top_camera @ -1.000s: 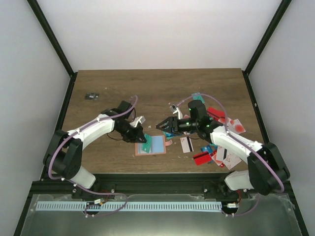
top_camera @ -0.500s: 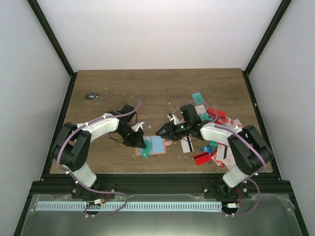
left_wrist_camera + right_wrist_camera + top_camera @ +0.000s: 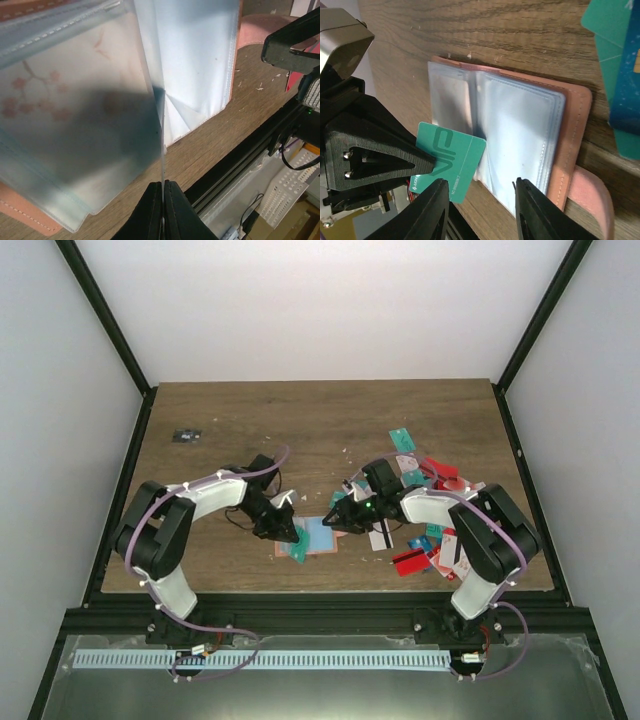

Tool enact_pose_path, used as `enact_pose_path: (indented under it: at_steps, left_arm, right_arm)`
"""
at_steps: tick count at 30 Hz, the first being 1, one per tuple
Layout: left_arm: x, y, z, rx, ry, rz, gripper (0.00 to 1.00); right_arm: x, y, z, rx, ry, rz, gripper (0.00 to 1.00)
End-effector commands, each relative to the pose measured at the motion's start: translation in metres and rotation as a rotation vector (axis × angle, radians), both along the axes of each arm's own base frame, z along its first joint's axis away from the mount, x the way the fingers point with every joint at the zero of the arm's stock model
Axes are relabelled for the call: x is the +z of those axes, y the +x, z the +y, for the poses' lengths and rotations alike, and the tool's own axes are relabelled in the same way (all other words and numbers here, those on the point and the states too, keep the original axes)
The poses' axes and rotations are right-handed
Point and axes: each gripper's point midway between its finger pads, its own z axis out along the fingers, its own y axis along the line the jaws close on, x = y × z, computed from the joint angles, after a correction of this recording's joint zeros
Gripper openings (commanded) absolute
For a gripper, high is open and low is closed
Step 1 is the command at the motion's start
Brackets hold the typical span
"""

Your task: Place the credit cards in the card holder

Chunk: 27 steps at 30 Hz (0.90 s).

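**Left fingers [image 3: 152,212] pinch a teal card [image 3: 452,160] at the edge of the holder [image 3: 577,125]**

Pressed together on the card's near edge, the left fingers hold it so that the left wrist view sees it edge-on, a thin line running up towards the clear sleeves [image 3: 520,120]. In the right wrist view, one corner of the card touches the sleeves on the holder's left side. The right fingers [image 3: 437,210] are spread and hold nothing, hovering just beside the holder. The holder lies open on the table [image 3: 300,420] between the two arms, pink cover down. More cards [image 3: 440,540] lie scattered to its right.

What could go wrong: the sleeves are limp and overlap, so the card may slip between or under them instead of into a pocket. Nothing pins the holder, so a push could slide it across the table. The pinch is narrow, so the card could twist in it.

Hard to make out: whether the card's corner is inside a pocket or only against the plastic. The pocket openings are lost in the frosted sleeves. A faint blossom pattern [image 3: 50,95] shows through one sleeve, perhaps a card already inside. From above, the arms hide much of the holder
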Motion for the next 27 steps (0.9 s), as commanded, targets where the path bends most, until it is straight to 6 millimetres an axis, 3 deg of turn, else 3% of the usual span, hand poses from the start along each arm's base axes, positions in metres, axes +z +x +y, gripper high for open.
enact_pose_path:
  at_steps: [1, 12, 27]
  left_arm:
    - [-0.002, 0.006, -0.003, 0.011, -0.008, 0.005, 0.04]
    - [-0.01, 0.011, -0.006, 0.016, -0.009, 0.001, 0.04]
    - [0.008, 0.025, -0.02, 0.013, -0.103, -0.071, 0.04]
  right_arm:
    - [-0.007, 0.003, -0.002, 0.008, -0.037, -0.023, 0.38]
    - [-0.03, -0.004, -0.011, 0.006, -0.092, -0.005, 0.36]
    - [-0.048, -0.006, -0.013, 0.005, -0.114, 0.026, 0.26]
